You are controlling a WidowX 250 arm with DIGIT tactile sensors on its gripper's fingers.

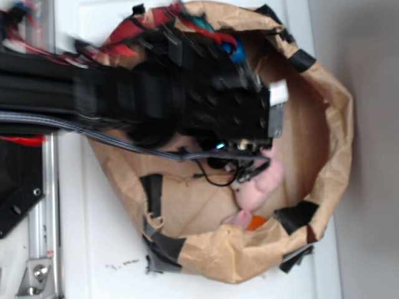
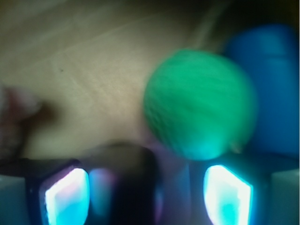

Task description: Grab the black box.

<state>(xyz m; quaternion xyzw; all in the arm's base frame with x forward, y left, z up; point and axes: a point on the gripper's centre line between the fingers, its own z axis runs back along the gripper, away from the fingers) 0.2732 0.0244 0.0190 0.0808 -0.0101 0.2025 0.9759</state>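
The robot arm (image 1: 124,93) reaches into a big brown paper bag (image 1: 324,124) that lies on a white bench (image 1: 100,249). The bag has black tape patches (image 1: 296,215) on its rim. Inside it are a pink soft toy (image 1: 265,180) and something orange (image 1: 257,222) near the rim.

In the wrist view, the tool (image 2: 147,190) sits low in the bag. Its two fingers (image 2: 65,192) glow blue at the bottom of the picture, with a gap between them, so the tool looks partly open. A dark, blurry thing fills that gap. It may be the black box (image 2: 129,180), but the picture is too fuzzy to be sure. I cannot tell if the fingers are pressing on it yet.

A green ball (image 2: 199,103) sits just past the tool, very near the right finger. A blue thing (image 2: 272,89) is behind the ball.

What could go wrong? The ball is so close that the finger might bump it and roll it into the box. The box might slip out if the fingers close on just a corner. The soft bag floor might also crumple and tip the box.
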